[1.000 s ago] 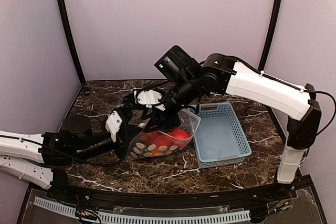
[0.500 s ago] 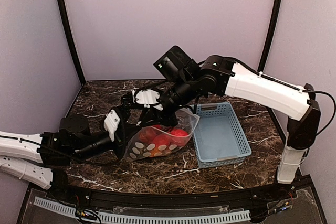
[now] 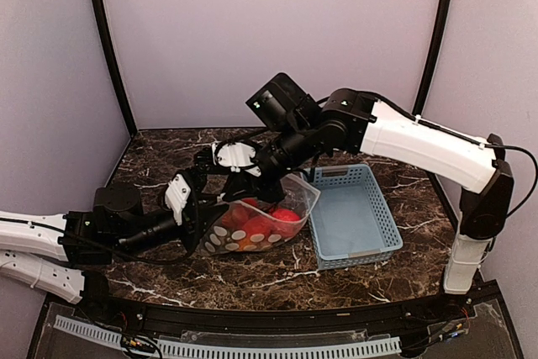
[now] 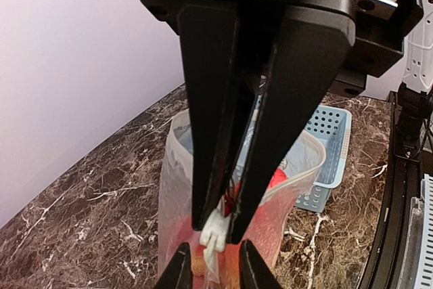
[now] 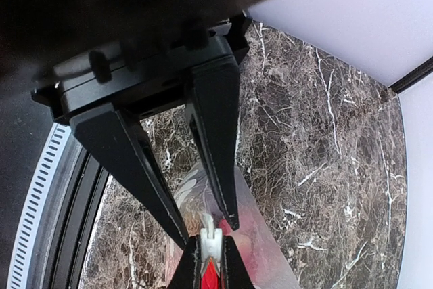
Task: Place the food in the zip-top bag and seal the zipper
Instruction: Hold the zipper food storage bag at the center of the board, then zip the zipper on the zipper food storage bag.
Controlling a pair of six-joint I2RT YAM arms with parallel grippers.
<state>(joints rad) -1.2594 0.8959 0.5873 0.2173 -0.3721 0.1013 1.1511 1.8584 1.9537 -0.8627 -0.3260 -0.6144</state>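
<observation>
Currently: zip-top bag [image 3: 250, 233] sits on the marble table [image 3: 168, 166], just beside the light-blue basket [image 3: 349, 220], on the basket's side toward the left arm. The bag's near corner is at the basket's wall; can't tell if it touches.

Food [image 3: 284, 216] is inside the bag, away from the basket: red and red-yellow round pieces piled low, visible through the dotted plastic. Can't make out any other pieces.

Left gripper [image 4: 218, 229]: fingers a little apart, closing at the white end of the zipper [image 5: 210, 239], at the bag end farthest from the basket. No clamp yet.

Right gripper [image 5: 205, 233]: reaches in from above the basket side, fingers nearly closed, one tip on either side of that same white strip. It has the strip clamped between the tips. It sits right against the left gripper's tips, which reach down from the top of the right wrist view.

Bag mouth: the left wrist view shows the rim spread wide toward the basket, so it is unsealed along that stretch.
</observation>
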